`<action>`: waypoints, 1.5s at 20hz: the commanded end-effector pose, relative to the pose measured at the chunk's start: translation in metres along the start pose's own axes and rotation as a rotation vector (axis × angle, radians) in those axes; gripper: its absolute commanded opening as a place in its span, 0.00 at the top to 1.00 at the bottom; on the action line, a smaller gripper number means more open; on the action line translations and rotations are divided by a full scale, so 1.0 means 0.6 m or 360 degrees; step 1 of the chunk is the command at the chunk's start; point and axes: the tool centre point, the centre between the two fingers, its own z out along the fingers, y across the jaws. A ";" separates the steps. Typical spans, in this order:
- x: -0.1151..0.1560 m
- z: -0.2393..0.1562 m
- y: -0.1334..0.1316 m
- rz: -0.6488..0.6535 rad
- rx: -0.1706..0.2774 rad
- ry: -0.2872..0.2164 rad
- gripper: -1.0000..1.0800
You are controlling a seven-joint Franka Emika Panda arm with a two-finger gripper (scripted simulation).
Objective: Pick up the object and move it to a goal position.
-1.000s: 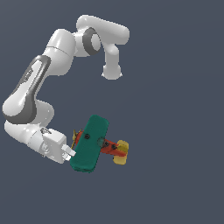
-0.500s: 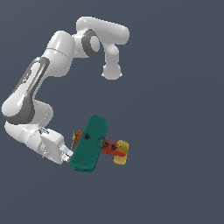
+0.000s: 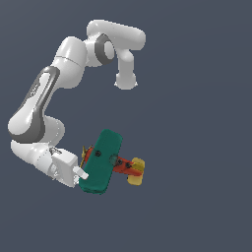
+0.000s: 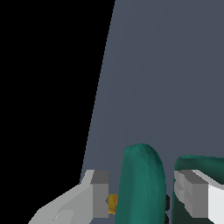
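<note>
The object, a toy biplane [image 3: 103, 160] with teal-green wings, a red body and a yellow tail, lies in the lower middle of the exterior view. My gripper [image 3: 83, 174] is at the wing's end on the exterior view's left. In the wrist view, the gripper [image 4: 142, 197] straddles one teal wing [image 4: 142, 175]. A grey finger [image 4: 98, 194] stands on one side and the other finger [image 4: 192, 194] on the far side, each with a thin gap to the wing. The second wing [image 4: 203, 162] shows behind that finger. The gripper is open around the wing.
The arm's white links [image 3: 44, 98] arch above the plane on the exterior view's left. A plain dark grey surface [image 3: 197, 123] spreads all around. The wrist view shows that surface's edge against black [image 4: 43, 87].
</note>
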 end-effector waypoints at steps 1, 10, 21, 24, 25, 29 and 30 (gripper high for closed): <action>-0.001 0.018 0.000 0.0000 0.0001 -0.0001 0.38; -0.001 0.022 0.000 0.0000 0.0001 -0.0001 1.00; -0.002 0.021 -0.012 0.0001 0.0002 -0.0002 1.00; -0.002 0.020 -0.026 0.0001 0.0002 -0.0002 1.00; -0.002 0.019 -0.033 0.0001 0.0002 -0.0002 1.00; -0.002 0.017 -0.065 0.0001 0.0001 -0.0002 1.00; -0.002 0.016 -0.076 0.0001 0.0001 -0.0002 1.00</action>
